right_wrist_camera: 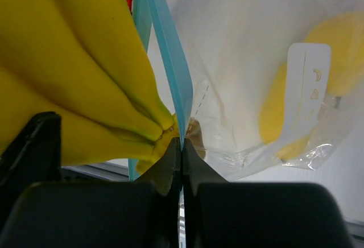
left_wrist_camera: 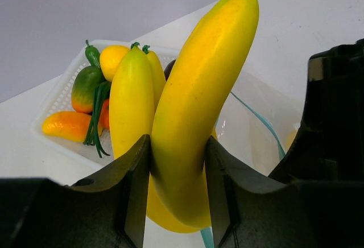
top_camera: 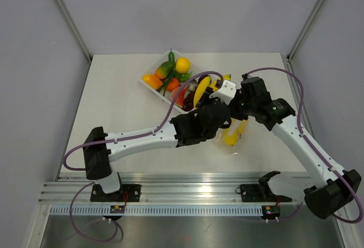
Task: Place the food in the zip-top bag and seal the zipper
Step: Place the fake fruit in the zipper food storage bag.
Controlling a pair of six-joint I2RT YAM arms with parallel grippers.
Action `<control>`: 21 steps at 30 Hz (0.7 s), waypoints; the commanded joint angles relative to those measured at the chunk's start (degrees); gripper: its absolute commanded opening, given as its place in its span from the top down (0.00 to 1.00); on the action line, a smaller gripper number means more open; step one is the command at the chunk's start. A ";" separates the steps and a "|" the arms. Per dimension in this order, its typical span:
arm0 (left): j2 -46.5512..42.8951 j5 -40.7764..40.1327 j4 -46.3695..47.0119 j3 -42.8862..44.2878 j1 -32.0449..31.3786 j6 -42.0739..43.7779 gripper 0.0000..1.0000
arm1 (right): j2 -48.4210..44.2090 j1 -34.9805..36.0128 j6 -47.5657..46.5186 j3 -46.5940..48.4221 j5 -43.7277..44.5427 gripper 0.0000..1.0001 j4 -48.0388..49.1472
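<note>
My left gripper is shut on a bunch of yellow toy bananas and holds it upright above the table, just left of the bag's mouth. In the top view the left gripper and bananas are at mid-table. My right gripper is shut on the light-blue zipper strip of the clear zip-top bag and holds that edge up. Yellow food pieces lie inside the bag. The bag hangs below the right gripper. The bananas are against the strip's left side.
A white tray with orange, green, red and yellow toy produce stands behind the grippers; it also shows in the left wrist view. The two arms meet closely at mid-table. A metal rail runs along the near edge.
</note>
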 commanded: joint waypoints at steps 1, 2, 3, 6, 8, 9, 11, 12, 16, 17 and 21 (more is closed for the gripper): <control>-0.05 -6.04 8.08 -1.37 -0.30 -2.17 1.00 | -2.64 0.33 3.04 -0.21 -3.05 1.00 4.45; 0.21 -6.82 8.96 -1.46 -0.39 -1.91 1.00 | -3.00 0.33 3.39 -0.21 -3.32 1.00 4.62; 0.30 -6.92 9.32 -2.07 -0.39 -1.39 1.00 | -3.26 0.42 4.26 -0.29 -3.84 1.00 5.06; 0.65 -8.06 13.00 -2.95 -0.82 0.20 1.00 | -4.84 0.33 6.28 -0.91 -4.98 1.00 6.64; 0.31 -7.71 13.89 -3.40 -1.09 0.20 1.00 | -5.72 0.42 7.43 -1.43 -5.08 1.00 7.34; 0.13 -7.27 13.72 -3.31 -1.09 -0.15 1.00 | -6.16 0.33 8.48 -2.13 -5.08 1.00 8.39; -0.57 -5.52 12.22 -3.05 -1.09 -2.17 1.00 | -6.43 0.33 9.54 -2.93 -4.73 1.00 9.37; -1.53 -4.73 12.05 -3.31 -1.09 -2.61 1.00 | -6.60 0.33 10.50 -3.71 -4.90 1.00 10.33; -3.39 1.06 9.77 -3.92 -1.09 -4.89 1.00 | -6.78 0.33 12.27 -5.65 -5.08 1.00 12.97; -3.82 1.95 8.37 -4.36 -1.09 -5.33 1.00 | -6.95 0.33 12.44 -5.83 -5.08 1.00 13.50; -5.67 7.13 6.69 -6.38 -1.00 -7.97 1.00 | -7.83 0.33 13.32 -6.62 -4.29 1.00 15.08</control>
